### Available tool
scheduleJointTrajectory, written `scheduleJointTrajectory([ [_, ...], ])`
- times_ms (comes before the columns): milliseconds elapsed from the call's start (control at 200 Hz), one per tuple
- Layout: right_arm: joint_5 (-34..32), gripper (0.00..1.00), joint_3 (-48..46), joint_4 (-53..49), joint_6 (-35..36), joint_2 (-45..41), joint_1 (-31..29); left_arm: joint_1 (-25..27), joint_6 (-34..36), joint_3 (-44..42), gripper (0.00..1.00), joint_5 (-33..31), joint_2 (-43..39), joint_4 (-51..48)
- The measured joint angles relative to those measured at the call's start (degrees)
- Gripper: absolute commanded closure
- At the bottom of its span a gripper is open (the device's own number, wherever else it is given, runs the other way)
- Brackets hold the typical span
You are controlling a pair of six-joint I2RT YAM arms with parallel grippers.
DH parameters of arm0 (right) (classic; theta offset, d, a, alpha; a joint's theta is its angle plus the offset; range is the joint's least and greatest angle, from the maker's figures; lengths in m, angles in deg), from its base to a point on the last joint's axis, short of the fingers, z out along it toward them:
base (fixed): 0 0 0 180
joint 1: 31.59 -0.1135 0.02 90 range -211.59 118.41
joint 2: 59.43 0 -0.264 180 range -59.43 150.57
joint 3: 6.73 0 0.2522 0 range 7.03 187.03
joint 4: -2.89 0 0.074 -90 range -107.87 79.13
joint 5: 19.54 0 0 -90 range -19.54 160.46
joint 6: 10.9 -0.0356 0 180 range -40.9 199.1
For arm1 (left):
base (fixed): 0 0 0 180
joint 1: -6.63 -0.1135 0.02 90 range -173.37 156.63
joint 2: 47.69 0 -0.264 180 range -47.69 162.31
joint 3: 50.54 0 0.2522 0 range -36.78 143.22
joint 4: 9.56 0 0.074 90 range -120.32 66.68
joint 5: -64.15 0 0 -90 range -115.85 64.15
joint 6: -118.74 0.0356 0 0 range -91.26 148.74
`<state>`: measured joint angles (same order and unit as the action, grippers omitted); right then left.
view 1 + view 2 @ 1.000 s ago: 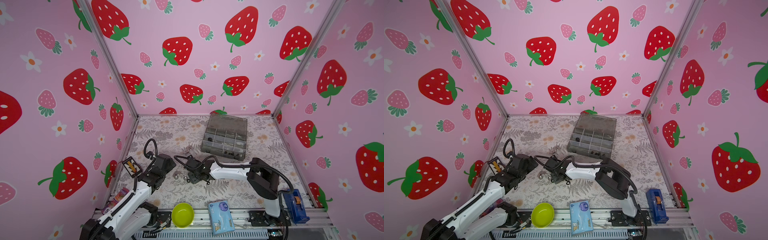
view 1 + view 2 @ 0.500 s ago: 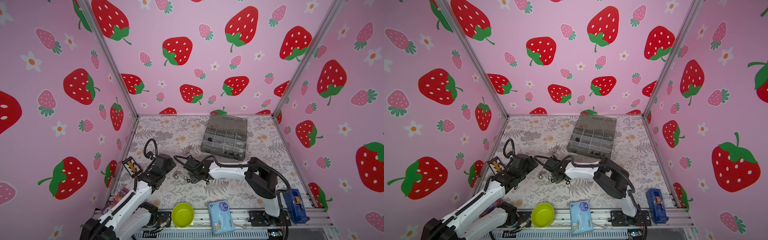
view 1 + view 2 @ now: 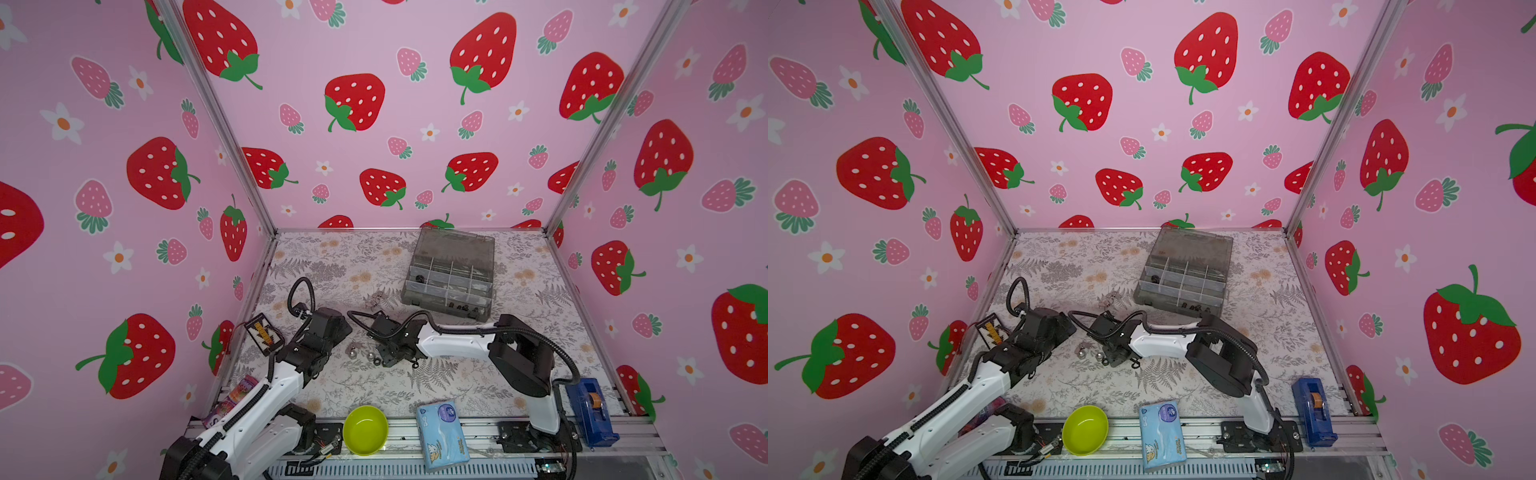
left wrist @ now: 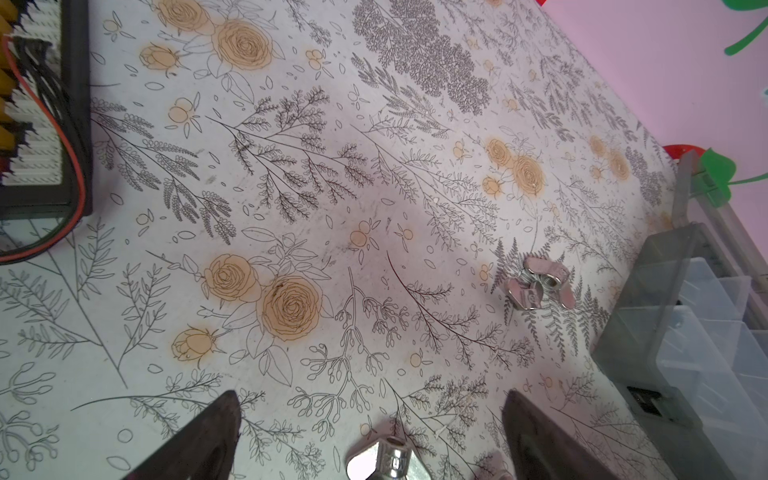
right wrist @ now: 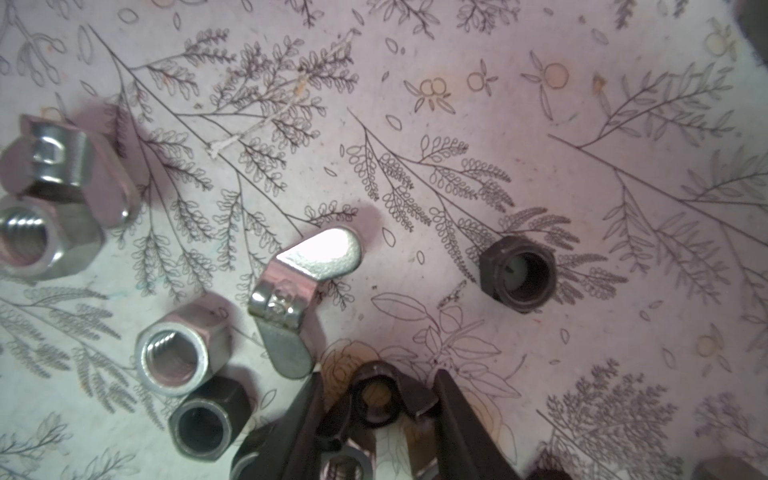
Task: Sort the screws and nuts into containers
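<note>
**Floral table** (image 3: 332, 257), left to right. We are entering:

1. **Left gripper** (image 4: 370, 399): is hanging low over the table, jaws spread to their widest and gripping nothing. One silver wing nut (image 4: 384, 457) is lying on the table between them.
2. **Loose pieces:** silver hex nuts (image 5: 178, 353), a second wing nut (image 5: 303, 282) and black hex nuts (image 5: 517, 274) are lying scattered on the table around the right gripper's tips. A cluster of silver wing nuts (image 3: 376, 300) is lying farther back, near the box.
3. **Right gripper** (image 5: 378, 374): is reaching down to the table, jaws standing partly open on either side of a black wing nut (image 5: 390, 384). We cannot tell whether they are pinching it.
4. **Organizer box** (image 3: 415, 293): smoky-grey, lid thrown open at the back, is sitting well behind the right gripper. A few black pieces (image 3: 461, 308) are lying in a front compartment.
</note>
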<state>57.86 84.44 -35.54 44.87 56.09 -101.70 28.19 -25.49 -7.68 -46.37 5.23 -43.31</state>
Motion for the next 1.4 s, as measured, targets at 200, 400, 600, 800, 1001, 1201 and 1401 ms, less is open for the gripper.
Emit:
scheduleJointTrajectory([
  [200,-0.07,0.61,0.0,0.02,0.0,0.0,0.0,-0.04,0.0,0.0,0.01,0.09,0.0,0.02],
  [400,-1.07,0.38,0.0,-0.26,-0.07,0.0,0.55,-0.04,-0.02,0.0,0.01,0.15,0.0,0.02],
  [600,-2.45,0.37,-0.24,-0.42,-0.07,-0.11,1.05,-0.04,-0.02,0.0,0.01,0.17,0.0,0.02],
  [800,-3.5,0.37,-3.32,-0.76,-0.42,-2.43,1.4,-0.04,-0.02,0.0,0.01,0.2,0.02,0.02],
  [1001,-4.39,0.46,-6.12,-1.7,-0.7,-4.66,2.03,-0.04,-0.04,0.0,0.01,0.22,0.04,0.04],
  [1201,-5.33,0.52,-7.23,-2.71,-1.77,-5.77,3.28,-0.04,-0.02,0.0,0.01,0.24,0.11,0.04],
  [1401,-4.42,0.52,-7.06,-2.1,-0.55,-7.23,3.8,-0.04,-0.02,0.02,0.01,0.59,0.39,0.04],
])
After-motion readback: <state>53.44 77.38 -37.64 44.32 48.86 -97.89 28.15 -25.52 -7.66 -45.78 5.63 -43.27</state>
